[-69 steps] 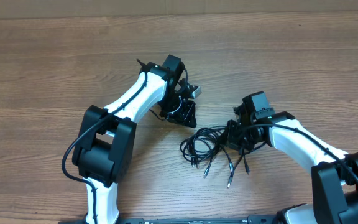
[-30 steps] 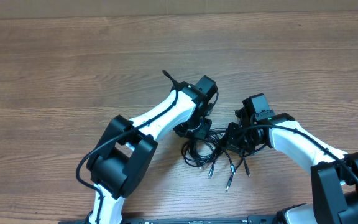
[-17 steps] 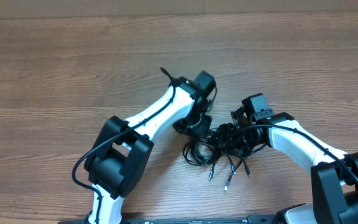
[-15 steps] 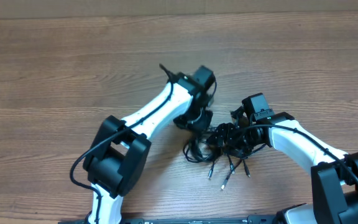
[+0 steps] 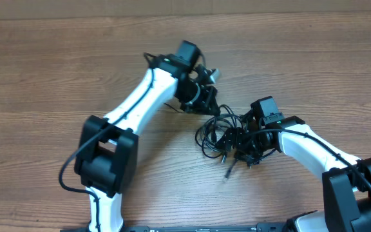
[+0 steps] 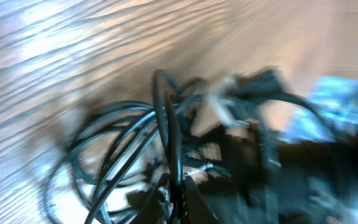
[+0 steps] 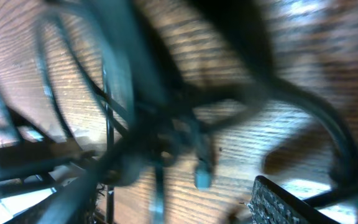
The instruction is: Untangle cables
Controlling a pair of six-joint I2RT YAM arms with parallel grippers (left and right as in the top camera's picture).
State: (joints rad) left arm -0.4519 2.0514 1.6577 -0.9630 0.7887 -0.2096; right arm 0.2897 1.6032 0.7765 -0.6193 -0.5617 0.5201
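Shows the cables [image 5: 214,134] lying as a loose black tangle on the wooden table [image 5: 44,64], just right of centre and between the two white arms, with one plug end [image 5: 226,174] trailing out below the heap. Shows the left gripper [image 5: 209,107] up and to the left of the tangle, pinched tight on a single strand stretched from its tips down into the heap. Shows the right gripper [image 5: 238,145] pushed into the tangle's right side, jaws seemingly spread wide around blurred loops, with one ribbed pad [image 7: 291,200] far to the edge of the close wrist view.
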